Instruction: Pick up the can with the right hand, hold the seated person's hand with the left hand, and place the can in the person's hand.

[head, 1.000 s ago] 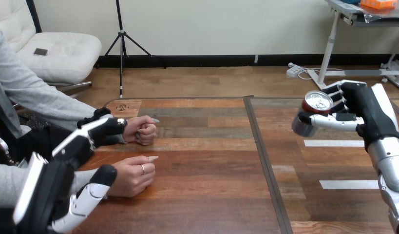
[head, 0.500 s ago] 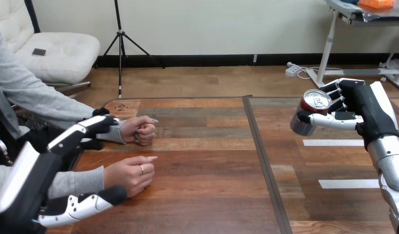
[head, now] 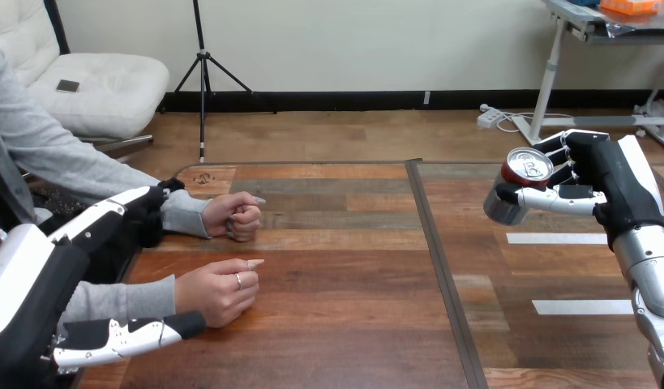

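Right robot hand (head: 616, 190) clamps the red-and-silver metal can (head: 516, 188), aloft for delivery. Left robot hand (head: 36, 279) is spread open, the person's fist (head: 219, 288) just beyond its thumb on the wooden surface (head: 353, 267), not yet grasped.

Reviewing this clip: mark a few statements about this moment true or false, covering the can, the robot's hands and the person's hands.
1. The right hand has its fingers curled round the can. True.
2. The can stands on the table. False: it is held tilted, above the table.
3. The person's nearer hand and farther hand rest on the table. True.
4. The left hand is shut on the nearer hand. False: its fingers are straight.
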